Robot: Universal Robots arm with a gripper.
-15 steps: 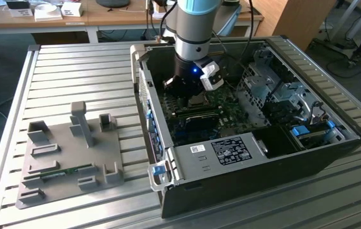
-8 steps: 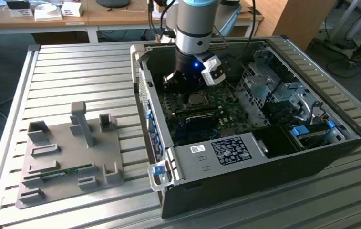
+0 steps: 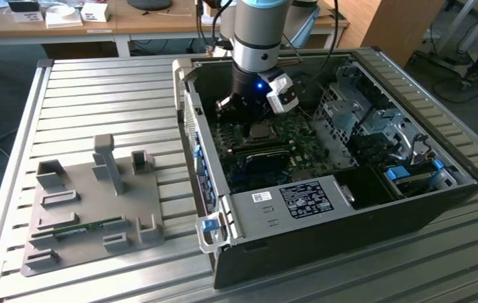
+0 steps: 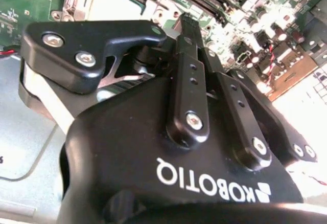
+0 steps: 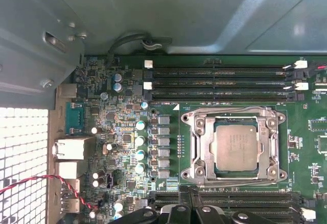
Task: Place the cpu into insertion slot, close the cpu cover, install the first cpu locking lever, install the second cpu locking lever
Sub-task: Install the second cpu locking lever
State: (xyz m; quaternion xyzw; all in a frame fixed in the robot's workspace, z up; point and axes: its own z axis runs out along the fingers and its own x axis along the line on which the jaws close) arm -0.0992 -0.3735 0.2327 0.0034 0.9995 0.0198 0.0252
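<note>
Cover [image 5: 236, 149] lies closed over the seated cpu [image 5: 235, 145], so you are at the lever steps; your end effector [image 4: 186, 22] hovers empty, fingers together.

Cpu [image 5: 235, 148] in insertion slot [image 5: 196, 150], under cpu cover [image 5: 268, 147], between memory slots [image 5: 219, 81].

The chip [image 5: 235, 148] has a silvery-grey top, and the cover [image 5: 201, 147] around it is bare silver metal. The board [image 5: 168, 193] under them is green, crossed by long black memory slots [image 5: 219, 74] with white end clips. The gripper [image 4: 185, 22] is black with silver screw heads and white lettering. The computer case [image 3: 323, 240] is black with blue tabs. The counter [image 3: 104, 95] is pale grey, ribbed in parallel slats. The parts tray [image 3: 87, 214] is plain grey.
</note>
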